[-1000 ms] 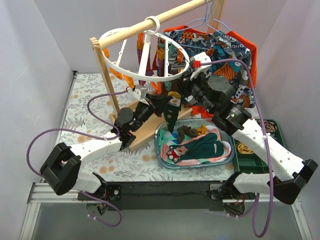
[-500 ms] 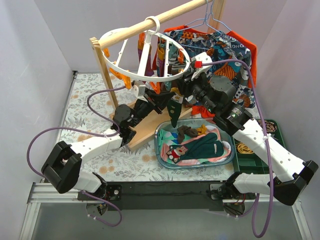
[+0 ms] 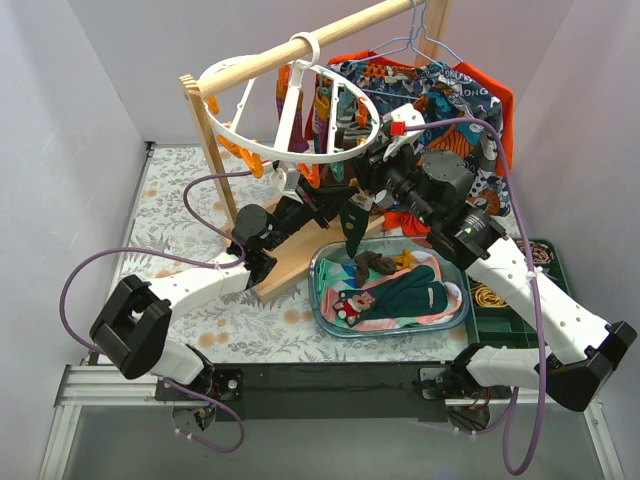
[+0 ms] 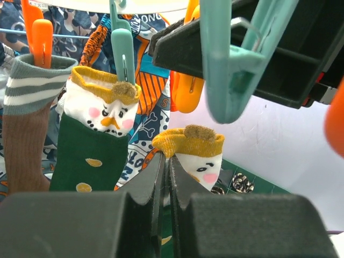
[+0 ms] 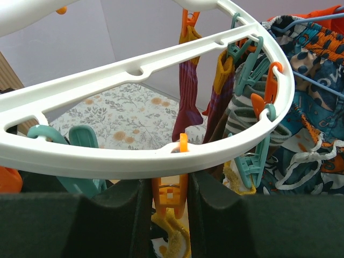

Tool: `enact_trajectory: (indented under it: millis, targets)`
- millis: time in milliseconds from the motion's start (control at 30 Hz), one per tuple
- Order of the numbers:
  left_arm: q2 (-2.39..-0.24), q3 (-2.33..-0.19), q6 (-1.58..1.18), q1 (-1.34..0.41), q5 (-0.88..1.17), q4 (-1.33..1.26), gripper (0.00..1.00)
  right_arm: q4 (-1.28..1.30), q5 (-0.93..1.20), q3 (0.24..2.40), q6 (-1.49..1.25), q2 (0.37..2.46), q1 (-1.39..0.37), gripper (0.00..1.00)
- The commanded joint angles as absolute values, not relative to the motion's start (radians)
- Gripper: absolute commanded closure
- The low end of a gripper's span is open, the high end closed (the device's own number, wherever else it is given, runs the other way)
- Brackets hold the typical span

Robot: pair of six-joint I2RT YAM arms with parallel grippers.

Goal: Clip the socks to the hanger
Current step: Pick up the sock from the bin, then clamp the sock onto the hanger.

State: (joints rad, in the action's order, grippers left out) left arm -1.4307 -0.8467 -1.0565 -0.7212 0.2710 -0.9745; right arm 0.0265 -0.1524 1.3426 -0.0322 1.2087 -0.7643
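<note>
Two black fingers of the left gripper (image 4: 164, 180) are pressed together on the held sock (image 4: 189, 146), pinching it just below its yellow cuff. Over the past second the left arm has stretched upward, lifting that sock from above the tray (image 3: 322, 290) toward the hanger (image 5: 161, 156). Judging by this, the cuff is nearly at peg height and clipping comes next. Under the white rim sits the right gripper (image 5: 169, 217), its fingers closed against an orange peg (image 5: 171, 189), seemingly squeezing it. The left wrist view shows the twin sock (image 4: 94, 156) already pegged close by. Only the overhead view shows the spare socks (image 3: 400, 290) waiting in the tray.
</note>
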Motion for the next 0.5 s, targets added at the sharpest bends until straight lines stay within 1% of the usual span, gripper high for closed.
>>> enact_trajectory:
  millis: [0,267,467]
  targets:
    - [-1.402,-0.873,-1.063,-0.709,0.279,-0.997,1.0,-0.035,-0.129,1.332,-0.044,1.195,-0.755,0.99]
    - [-1.407,-0.876,-1.109,-0.681,0.308,-1.02,1.0,-0.035,-0.092,1.333,-0.051,1.203,-0.749,0.99]
    - [-1.402,-0.868,-1.132,-0.66,0.284,-1.028,1.0,-0.034,-0.094,1.331,-0.055,1.2,-0.742,0.99]
